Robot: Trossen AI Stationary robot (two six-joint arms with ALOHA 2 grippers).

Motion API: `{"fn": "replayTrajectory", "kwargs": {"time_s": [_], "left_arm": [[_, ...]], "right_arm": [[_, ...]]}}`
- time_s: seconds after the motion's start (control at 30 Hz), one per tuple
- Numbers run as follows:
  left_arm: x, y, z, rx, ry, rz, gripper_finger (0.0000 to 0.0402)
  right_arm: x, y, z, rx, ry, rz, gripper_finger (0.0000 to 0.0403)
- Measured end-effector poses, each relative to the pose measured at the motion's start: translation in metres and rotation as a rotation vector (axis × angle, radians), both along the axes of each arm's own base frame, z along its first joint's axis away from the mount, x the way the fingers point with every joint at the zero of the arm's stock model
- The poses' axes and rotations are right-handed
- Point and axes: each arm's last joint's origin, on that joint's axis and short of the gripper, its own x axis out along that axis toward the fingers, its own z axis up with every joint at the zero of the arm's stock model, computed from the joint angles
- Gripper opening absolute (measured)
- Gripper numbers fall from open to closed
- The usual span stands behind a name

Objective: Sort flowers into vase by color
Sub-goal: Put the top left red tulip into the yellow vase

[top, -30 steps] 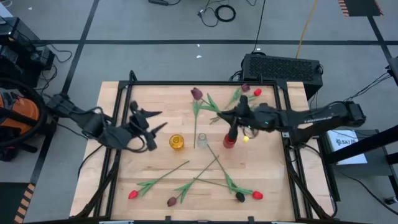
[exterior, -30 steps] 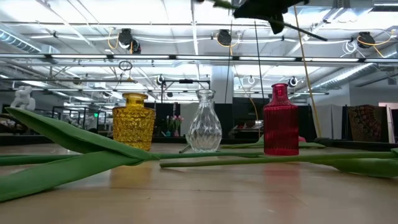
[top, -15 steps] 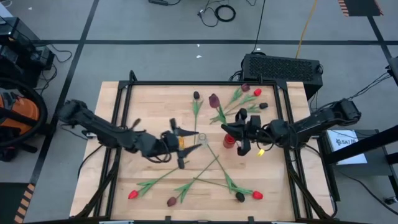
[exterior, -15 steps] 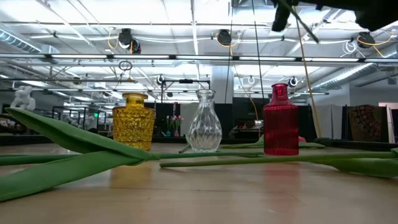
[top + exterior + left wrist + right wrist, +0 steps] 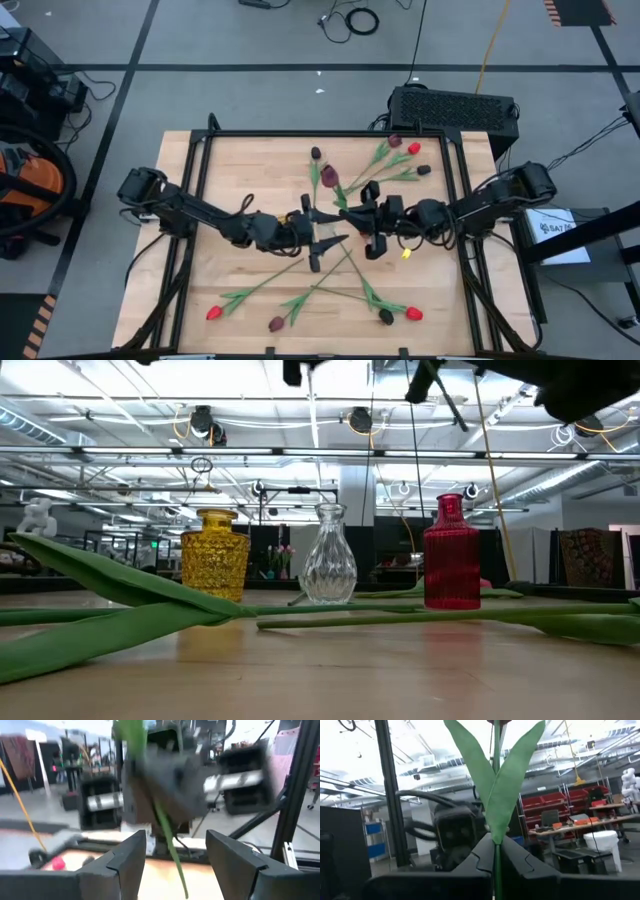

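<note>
Just below the middle of the high frame, my two grippers face each other over the counter (image 5: 200, 290), and a handover looks to be the step in hand. My right gripper (image 5: 352, 212) has its jaws clamped together on the stem of a dark maroon tulip (image 5: 330, 177); the right wrist view shows that stem (image 5: 496, 865) pinched between them, leaves spreading beyond. My left gripper (image 5: 322, 227) stands just beside it with its jaws wide apart.

The relation that matters: the tulip's long axis runs from my right jaws toward the upper left of the high frame, head outermost, and the stem below the head passes close by my open left jaws. In the left wrist view the green stem (image 5: 167, 840) hangs in the gap between my two fingers (image 5: 125, 862), touching neither as far as I can tell. My left jaws are the free ones nearer it.

The yellow, clear and red vases (image 5: 215, 555) (image 5: 329, 556) (image 5: 451, 553) stand in a row in the low view, the stem not yet in any. Other flowers (image 5: 300, 295) lie across the lower part of the counter.
</note>
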Motion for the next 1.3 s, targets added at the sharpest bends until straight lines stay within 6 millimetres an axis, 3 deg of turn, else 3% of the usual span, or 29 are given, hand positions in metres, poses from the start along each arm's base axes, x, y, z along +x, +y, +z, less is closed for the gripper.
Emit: {"fn": "replayTrajectory", "kwargs": {"time_s": [0.43, 0.87, 1.1, 1.3], "left_arm": [[0.003, 0.005, 0.003, -0.130, -0.057, -0.132, 0.0211], [0.008, 0.020, -0.006, -0.106, 0.036, -0.157, 0.0136], [0.008, 0.022, -0.010, -0.081, 0.077, -0.109, 0.0132], [0.008, 0.020, -0.004, -0.087, 0.006, -0.130, 0.0132]], "right_arm": [[0.009, 0.004, -0.003, -0.042, 0.023, -0.009, 0.0006], [0.010, 0.004, -0.004, -0.046, 0.037, -0.012, 0.0006], [0.010, 0.004, -0.003, -0.045, 0.034, -0.012, 0.0006], [0.010, 0.004, -0.003, -0.045, 0.033, -0.012, 0.0006]]}}
